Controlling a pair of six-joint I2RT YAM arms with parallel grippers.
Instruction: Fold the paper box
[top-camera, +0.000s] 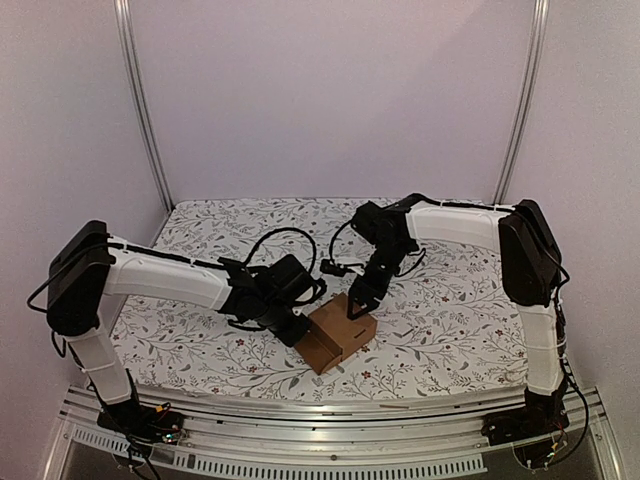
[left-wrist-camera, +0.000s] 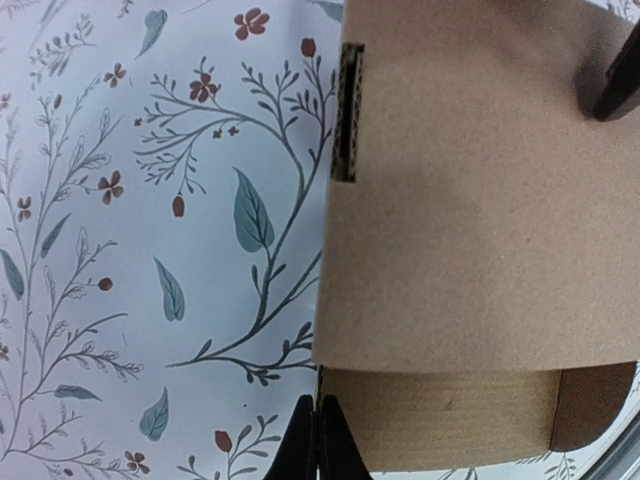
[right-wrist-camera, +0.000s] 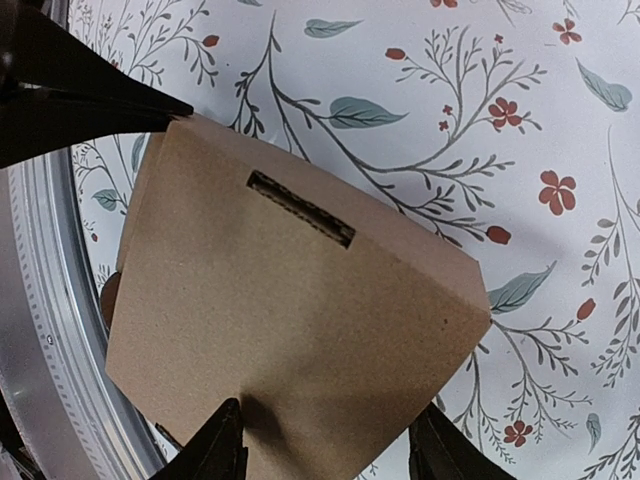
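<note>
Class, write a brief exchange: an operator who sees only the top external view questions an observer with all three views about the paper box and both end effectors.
Operator: Left side: open or shut?
Observer: Shut. The left wrist view shows the left end effector with its tips together at a corner of the paper box.
Operator: And the right side?
Observer: The right wrist view shows the right end effector open, its fingers spread over the box's top panel.
</note>
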